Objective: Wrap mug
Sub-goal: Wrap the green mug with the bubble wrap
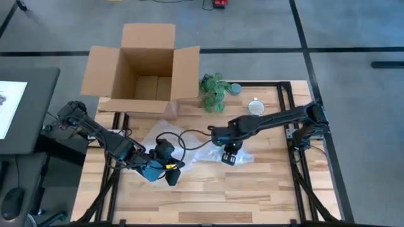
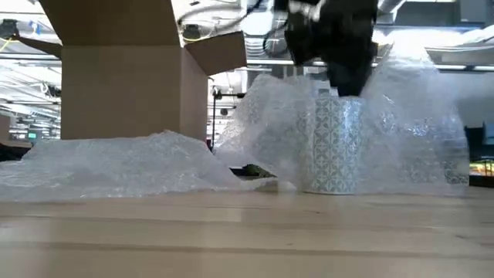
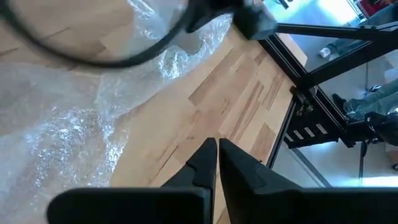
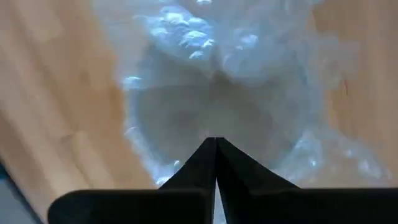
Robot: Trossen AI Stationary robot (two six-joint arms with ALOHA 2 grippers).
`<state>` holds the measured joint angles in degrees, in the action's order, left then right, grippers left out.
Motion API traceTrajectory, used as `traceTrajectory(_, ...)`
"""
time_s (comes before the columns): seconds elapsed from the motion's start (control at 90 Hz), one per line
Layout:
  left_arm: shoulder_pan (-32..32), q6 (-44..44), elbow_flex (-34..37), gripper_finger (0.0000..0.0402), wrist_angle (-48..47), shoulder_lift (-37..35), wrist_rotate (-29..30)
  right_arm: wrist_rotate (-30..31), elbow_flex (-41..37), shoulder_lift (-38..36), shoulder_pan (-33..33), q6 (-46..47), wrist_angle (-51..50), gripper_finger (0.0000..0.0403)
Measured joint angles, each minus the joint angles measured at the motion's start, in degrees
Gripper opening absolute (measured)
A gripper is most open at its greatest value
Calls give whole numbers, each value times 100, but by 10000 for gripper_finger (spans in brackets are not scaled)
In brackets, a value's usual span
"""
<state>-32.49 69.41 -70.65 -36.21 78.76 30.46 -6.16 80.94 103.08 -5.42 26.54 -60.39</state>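
A patterned white mug (image 2: 333, 147) stands upright on the wooden table with clear bubble wrap (image 2: 131, 162) pulled up around it. The rest of the sheet (image 1: 189, 146) lies spread toward the table's left. My right gripper (image 1: 230, 156) is shut and points down at the mug's mouth (image 4: 211, 112), which is lined with wrap. My left gripper (image 3: 217, 146) is shut and hovers over bare wood near the table's front, just beside the sheet's near edge (image 3: 81, 124); it touches nothing. My right gripper comes from above, pointing down, its shut fingertips (image 4: 216, 144) on the bubble wrap that covers the mug's mouth (image 4: 205, 124). The wrap sags into the opening. The mug stays upright on its base on the table. Whether wrap is caught between the fingers I cannot tell.
An open cardboard box (image 1: 148, 66) stands at the far left. A green plant-like bundle (image 1: 214, 91) and a small white round thing (image 1: 255, 107) sit at the far middle. A black cable (image 1: 183, 135) loops over the wrap. Bare wood lies along the near edge.
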Motion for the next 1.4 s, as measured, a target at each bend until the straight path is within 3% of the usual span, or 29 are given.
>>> traceTrajectory(0.433, 0, -19, 0, 0, -35, -2, 0, -27, 30, 762, -17, -157, 446, 0)
traceTrajectory(0.911, 0, -167, 0, 0, -24, -2, -2, 8, 816, -175, 84, -187, -237, 5)
traceTrajectory(1.144, 0, -236, 0, 0, -28, -2, -3, 21, 820, -530, 283, -293, -203, 86)
traceTrajectory(1.4, 0, -299, 0, 0, -30, -2, -3, 118, 555, -155, 422, -1697, 230, 200)
